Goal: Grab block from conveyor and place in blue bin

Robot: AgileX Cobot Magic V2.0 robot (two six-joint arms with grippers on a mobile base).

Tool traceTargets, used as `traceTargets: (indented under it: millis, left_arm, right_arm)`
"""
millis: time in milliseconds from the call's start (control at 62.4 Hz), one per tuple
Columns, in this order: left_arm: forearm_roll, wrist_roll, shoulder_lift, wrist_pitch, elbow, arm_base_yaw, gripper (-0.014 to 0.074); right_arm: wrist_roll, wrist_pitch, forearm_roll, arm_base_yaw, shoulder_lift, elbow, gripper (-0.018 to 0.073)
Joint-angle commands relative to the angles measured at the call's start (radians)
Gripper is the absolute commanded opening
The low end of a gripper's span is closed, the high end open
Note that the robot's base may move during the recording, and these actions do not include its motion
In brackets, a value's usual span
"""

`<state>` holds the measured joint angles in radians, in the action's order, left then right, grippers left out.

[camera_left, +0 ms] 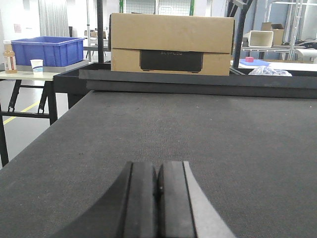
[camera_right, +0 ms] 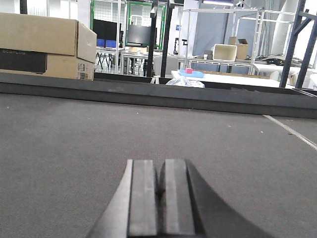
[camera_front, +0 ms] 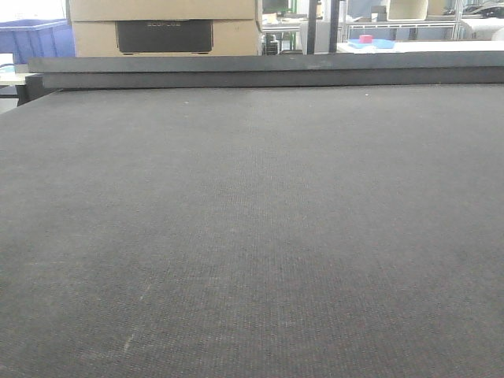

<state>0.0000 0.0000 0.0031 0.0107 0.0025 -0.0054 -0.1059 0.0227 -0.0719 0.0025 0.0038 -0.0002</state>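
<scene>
Conveyor (camera_front: 252, 236): the dark grey woven belt fills the front view from side to side, flat and open right up to the far rail (camera_front: 268, 72), a dark raised bar that crosses the full width. In the left wrist view the belt's left edge runs diagonally toward the near left, with bare floor and a yellow line below it. Left gripper (camera_left: 157, 171): low over the belt, its black pads pressed together along a thin seam with nothing between them, and open belt ahead as far as the rail. Right gripper (camera_right: 160, 168): likewise low over the belt, closed pad to pad and empty. A pale strip (camera_right: 292, 131) crosses the belt diagonally to its right. Blue bin (camera_left: 47, 51): stands on a side table (camera_left: 29, 75) beyond the belt's far left corner, off the belt and well apart from both grippers. A bottle (camera_left: 8, 57) and a paper cup (camera_left: 36, 66) stand just beside it on the near left. Cardboard box (camera_left: 171, 43): sits directly behind the rail, to the right of the bin. Block: a small pink object (camera_left: 249, 59) lies on a light blue tray (camera_left: 255, 63) on a white table past the rail. Whether it is the block cannot be told.
</scene>
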Motion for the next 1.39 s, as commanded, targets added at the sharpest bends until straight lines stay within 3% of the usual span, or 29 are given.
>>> traceTargets:
  millis: [0, 929, 1233, 1378]
  left_arm:
    - [0.0, 0.0, -0.003, -0.022, -0.003, -0.001, -0.0111]
    - [0.0, 0.0, -0.003, -0.091, -0.003, -0.001, -0.0111]
    - [0.0, 0.0, -0.003, -0.214, -0.003, -0.001, -0.0111]
    - [0.009, 0.0, -0.003, -0.215, -0.059, -0.001, -0.0111]
  right_arm:
    - [0.0, 0.011, 0.006, -0.007, -0.004, 0.0, -0.0163]
    - [0.0, 0.017, 0.006, -0.007, -0.004, 0.0, -0.0163]
    - [0.0, 0.29, 0.006, -0.007, -0.004, 0.0, -0.0163]
    - [0.0, 0.45, 0.005, -0.007, -0.004, -0.004, -0.0163]
